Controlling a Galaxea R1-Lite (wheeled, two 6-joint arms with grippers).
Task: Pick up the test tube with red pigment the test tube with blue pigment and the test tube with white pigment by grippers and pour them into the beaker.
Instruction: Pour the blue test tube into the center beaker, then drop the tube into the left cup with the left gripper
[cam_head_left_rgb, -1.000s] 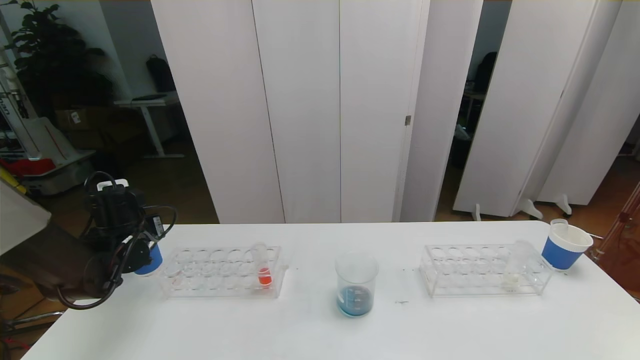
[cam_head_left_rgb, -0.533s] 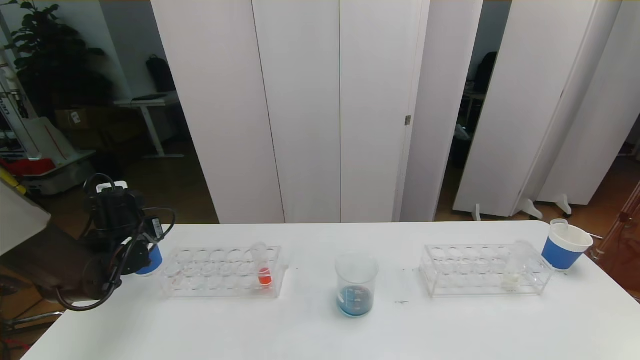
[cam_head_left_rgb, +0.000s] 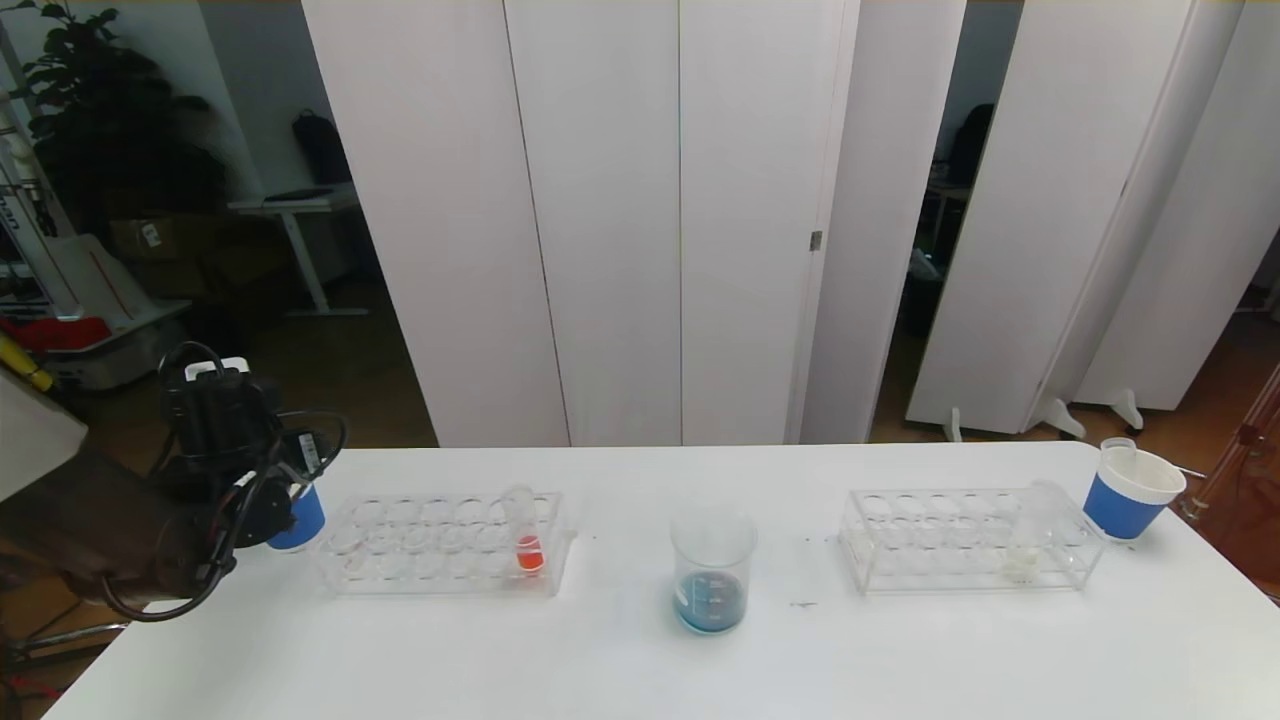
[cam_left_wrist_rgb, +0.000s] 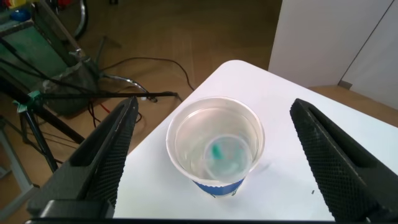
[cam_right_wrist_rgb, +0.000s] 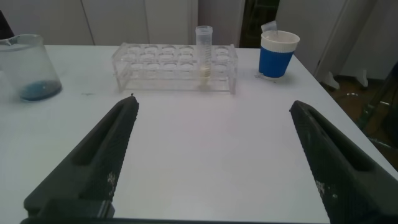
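My left gripper (cam_left_wrist_rgb: 214, 102) hangs open just above a blue-sleeved paper cup (cam_left_wrist_rgb: 214, 146) at the table's far left corner, one finger on either side of it. Inside the cup stands a clear tube with a blue-green trace, the test tube with blue pigment (cam_left_wrist_rgb: 225, 155), free of the fingers. The test tube with red pigment (cam_head_left_rgb: 527, 540) stands in the left rack (cam_head_left_rgb: 420, 560). The test tube with white pigment (cam_head_left_rgb: 1030, 535) stands in the right rack (cam_head_left_rgb: 930, 560). Between the racks, the beaker (cam_head_left_rgb: 712, 570) holds blue liquid. My right gripper (cam_right_wrist_rgb: 212, 102) is open over bare table.
A second blue-sleeved cup (cam_head_left_rgb: 1130, 492) with a clear tube in it stands at the far right corner. The left cup (cam_head_left_rgb: 300, 520) sits close to the table's left edge (cam_head_left_rgb: 150, 625). White partition panels rise behind the table.
My left gripper has opened and let go of the tube, which now rests in the left cup. The left wrist has drifted slightly to the left.
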